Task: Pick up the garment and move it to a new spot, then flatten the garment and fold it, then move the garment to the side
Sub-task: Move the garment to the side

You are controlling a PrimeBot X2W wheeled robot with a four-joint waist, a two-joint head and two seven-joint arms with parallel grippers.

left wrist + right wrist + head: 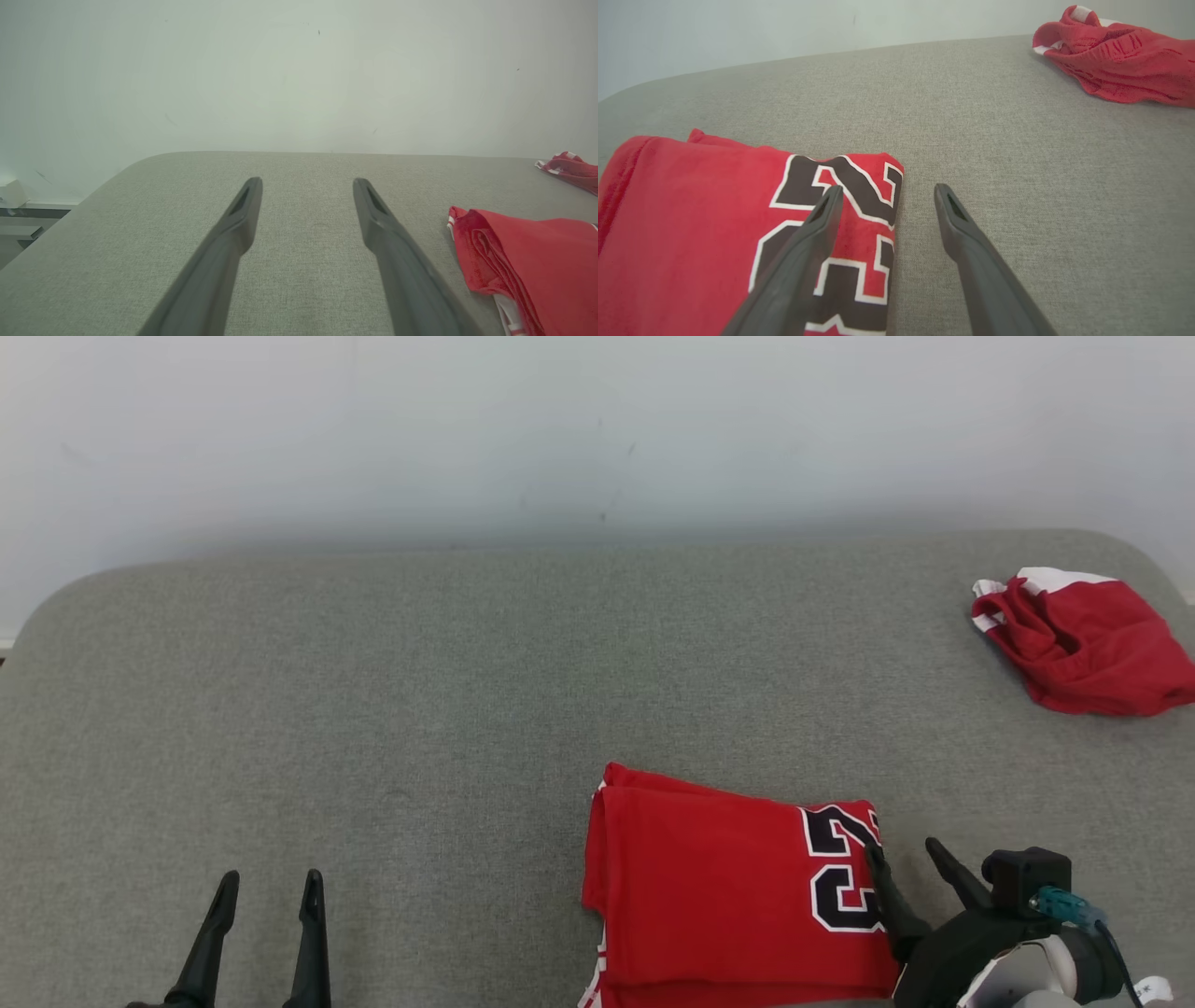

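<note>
A red garment (719,887) with a black and white number lies folded into a flat rectangle near the front edge of the grey surface, right of centre. Its folded edge also shows in the left wrist view (528,261), and its number in the right wrist view (691,233). My right gripper (904,849) stands open at the garment's right edge, one finger over the number, the other over bare cloth surface; nothing is between them (886,189). Far to the left, my left gripper (271,877) is open and empty above the surface (307,179).
A second red and white garment (1083,639) lies crumpled at the back right of the grey padded surface (373,709). A pale wall rises behind the surface. The surface's left corner curves off, with a low shelf (18,219) beyond it.
</note>
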